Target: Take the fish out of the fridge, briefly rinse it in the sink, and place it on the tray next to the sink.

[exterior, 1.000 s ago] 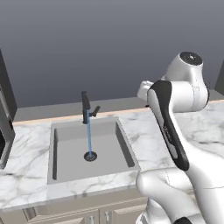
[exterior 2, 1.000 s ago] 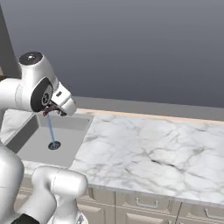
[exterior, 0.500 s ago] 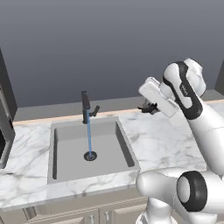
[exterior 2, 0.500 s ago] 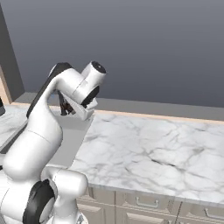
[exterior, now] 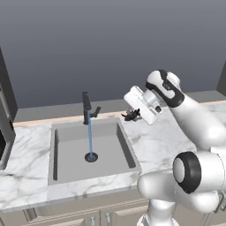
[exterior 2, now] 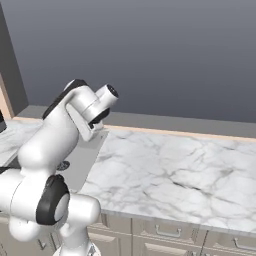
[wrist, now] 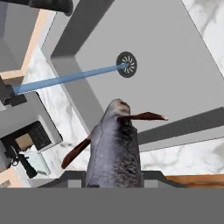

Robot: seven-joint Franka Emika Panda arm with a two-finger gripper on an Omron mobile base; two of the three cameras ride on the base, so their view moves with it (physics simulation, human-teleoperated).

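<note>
The fish (wrist: 114,148), grey-bodied with thin brown fins, sticks out from my gripper (wrist: 114,176), which is shut on its tail end. In the left base view the gripper (exterior: 132,115) holds the dark fish (exterior: 130,116) in the air by the back right corner of the sink (exterior: 70,170). The fish points down toward the basin floor (wrist: 175,83). A blue stream of water runs from the black faucet (exterior: 87,108) to the round drain (exterior: 91,156). The pale blue-green tray (wrist: 38,162) lies on the counter beyond the sink. The black fridge (exterior: 4,95) stands at the far left.
White marble counter (exterior 2: 170,170) stretches wide to the right of the sink, with a grey wall behind it. A dark appliance with a keypad (wrist: 33,131) and a small tan item (wrist: 24,142) sit near the tray. My white arm (exterior 2: 55,140) blocks much of the sink in the right base view.
The arm has swung over, and the gripper with the fish has come down and left toward the sink's right rim. The water keeps running.
</note>
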